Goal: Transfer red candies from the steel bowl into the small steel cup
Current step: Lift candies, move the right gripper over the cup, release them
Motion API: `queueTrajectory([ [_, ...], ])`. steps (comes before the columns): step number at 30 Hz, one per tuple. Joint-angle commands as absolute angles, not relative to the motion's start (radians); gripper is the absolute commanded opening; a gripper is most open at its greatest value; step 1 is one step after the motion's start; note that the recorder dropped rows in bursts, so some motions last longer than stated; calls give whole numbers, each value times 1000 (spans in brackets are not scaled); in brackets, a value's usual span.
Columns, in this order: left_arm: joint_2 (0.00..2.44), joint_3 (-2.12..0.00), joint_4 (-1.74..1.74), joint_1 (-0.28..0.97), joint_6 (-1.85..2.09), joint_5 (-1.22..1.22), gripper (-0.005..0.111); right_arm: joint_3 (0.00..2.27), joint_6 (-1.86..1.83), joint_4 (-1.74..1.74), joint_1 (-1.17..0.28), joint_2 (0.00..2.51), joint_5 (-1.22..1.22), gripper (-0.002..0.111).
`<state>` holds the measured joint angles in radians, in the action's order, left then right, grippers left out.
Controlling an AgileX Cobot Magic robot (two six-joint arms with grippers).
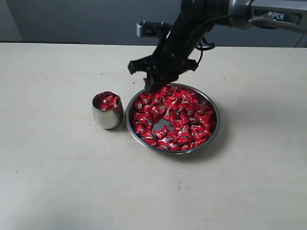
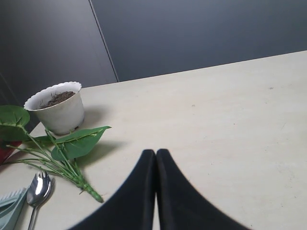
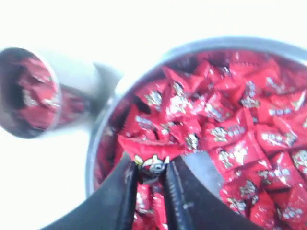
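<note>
**Pick phase of one transfer cycle.** My right gripper (image 1: 151,85) is moving well above the steel bowl (image 1: 218,122), at the far part of its rim on the cup's side. The right wrist view shows its jaws clamped on a single red candy (image 3: 151,155), pinched by the wrapper between the fingertips. The remaining red candies (image 1: 184,120) fill the bowl, leaving a small bare patch of steel near the middle. The small steel cup (image 1: 106,120) stands upright just beside the bowl's left rim and already holds several candies.

For the next move, I judge that I must carry the candy the short way over the cup's mouth and part the jaws there. The narrow mouth calls for careful centring.

The right arm reaches in from the upper right of the exterior view, forearm sloping down toward the bowl. My left gripper (image 2: 156,160), jaws together and empty, hangs over bare table (image 2: 230,120), and neither bowl nor cup shows in its view.
</note>
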<state>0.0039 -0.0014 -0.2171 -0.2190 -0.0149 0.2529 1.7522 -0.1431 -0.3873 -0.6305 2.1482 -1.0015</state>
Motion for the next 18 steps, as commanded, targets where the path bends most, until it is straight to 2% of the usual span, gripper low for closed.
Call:
queueTrajectory([
  [1, 0, 0, -222, -216, -19, 240, 0, 1835, -228, -520, -644, 2137, -987, 0],
  [8, 0, 0, -222, -216, -19, 240, 0, 1966, -270, -531, -730, 2224, -995, 0],
  [18, 0, 0, -222, -216, -19, 240, 0, 2012, -281, -517, -781, 2315, -1016, 0],
])
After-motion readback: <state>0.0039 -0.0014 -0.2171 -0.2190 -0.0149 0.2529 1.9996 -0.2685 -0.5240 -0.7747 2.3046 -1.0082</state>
